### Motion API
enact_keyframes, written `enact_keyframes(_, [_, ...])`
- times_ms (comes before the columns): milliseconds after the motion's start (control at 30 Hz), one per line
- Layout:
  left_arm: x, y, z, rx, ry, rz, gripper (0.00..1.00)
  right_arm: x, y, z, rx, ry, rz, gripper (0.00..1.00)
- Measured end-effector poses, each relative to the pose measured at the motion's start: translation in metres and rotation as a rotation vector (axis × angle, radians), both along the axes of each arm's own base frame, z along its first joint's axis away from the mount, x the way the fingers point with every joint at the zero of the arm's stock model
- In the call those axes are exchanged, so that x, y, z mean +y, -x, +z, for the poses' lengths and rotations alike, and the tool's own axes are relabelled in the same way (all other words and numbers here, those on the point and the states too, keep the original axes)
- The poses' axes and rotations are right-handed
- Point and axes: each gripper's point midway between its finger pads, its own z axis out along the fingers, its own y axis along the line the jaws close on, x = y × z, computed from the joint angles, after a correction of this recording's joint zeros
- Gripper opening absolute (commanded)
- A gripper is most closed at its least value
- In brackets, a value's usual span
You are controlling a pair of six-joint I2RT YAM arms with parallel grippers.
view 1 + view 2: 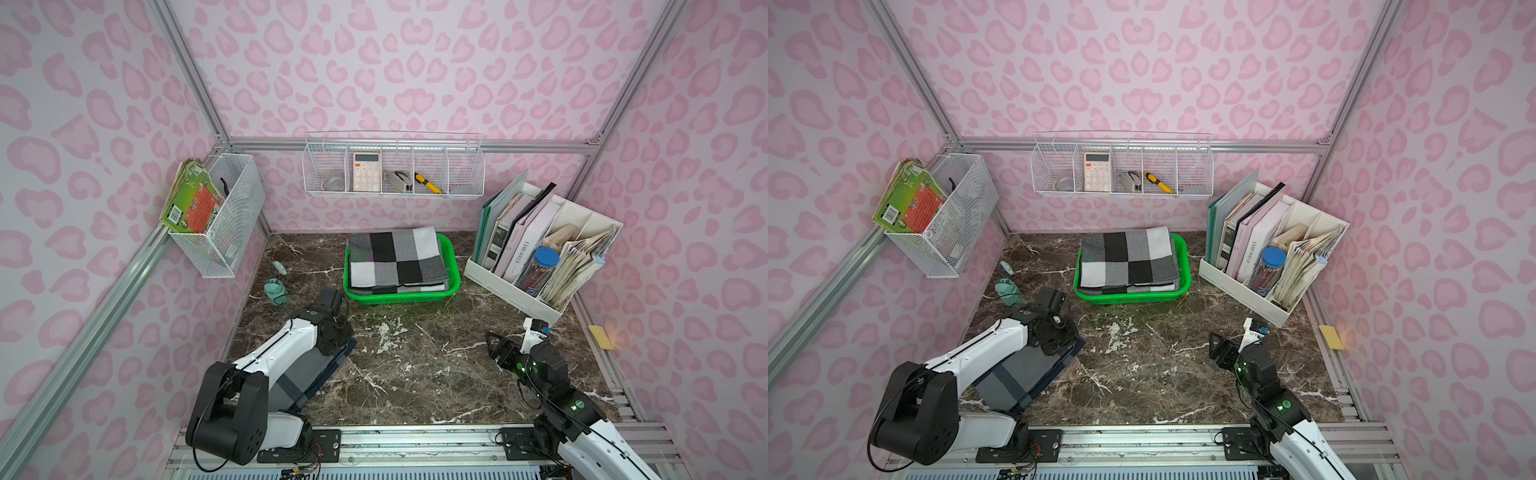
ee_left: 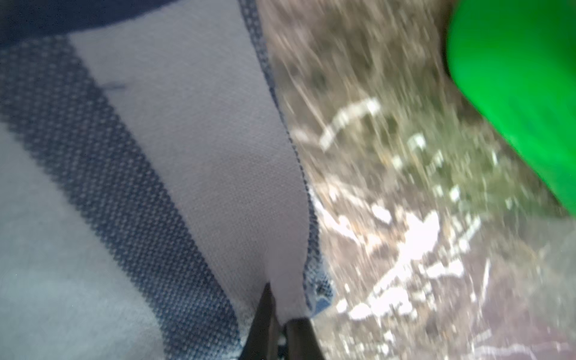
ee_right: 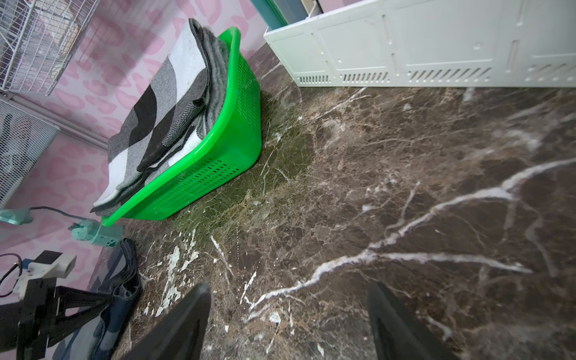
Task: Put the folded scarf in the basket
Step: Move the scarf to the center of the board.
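The folded scarf (image 1: pixel 1017 376) lies near left on the table (image 1: pixel 415 374), one edge pinched in the closed left gripper (image 2: pixel 282 304); the right gripper (image 3: pixel 288 288) gapes empty. Lifted by that edge, its layers could unfold and snag the far, already-filled basket (image 1: pixel 399 298).

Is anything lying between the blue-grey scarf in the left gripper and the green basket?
Nothing visible lies on the marble table between the blue-grey scarf, pinched by the left gripper, and the basket. The basket already holds a folded checked scarf rising above its rim, so this one would likely land on top.
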Motion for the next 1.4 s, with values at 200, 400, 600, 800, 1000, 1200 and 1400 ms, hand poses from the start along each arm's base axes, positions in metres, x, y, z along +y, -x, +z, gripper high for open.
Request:
enact_keyframes(200, [-0.080,0.032,0.010,-0.003,0.050,-0.179,0.29,0.001,0.000,-0.006,0.033,-0.007,-0.005,0.80])
enact_keyframes(400, [-0.177,0.052,0.046,-0.106,0.177,-0.391,0.63,0.003,0.000,-0.012,0.068,-0.011,-0.006,0.78])
enact_keyframes(600, [-0.176,0.039,0.085,-0.268,0.176,-0.370,0.73,0.016,-0.004,-0.001,0.090,-0.024,0.027,0.77])
enact_keyframes(800, [-0.107,0.025,0.096,-0.361,-0.019,-0.206,0.78,0.055,-0.014,-0.001,0.155,0.039,0.132,0.78])
enact_keyframes(1000, [-0.034,0.025,0.091,-0.386,-0.115,-0.023,0.78,0.139,-0.025,0.000,0.184,0.092,0.326,0.78])
enact_keyframes(1200, [0.009,0.034,0.094,-0.449,-0.174,0.089,0.78,0.253,-0.048,0.002,0.214,0.084,0.510,0.78])
enact_keyframes(1400, [0.030,0.049,0.085,-0.470,-0.183,0.128,0.79,0.332,-0.049,-0.012,0.226,0.116,0.628,0.76])
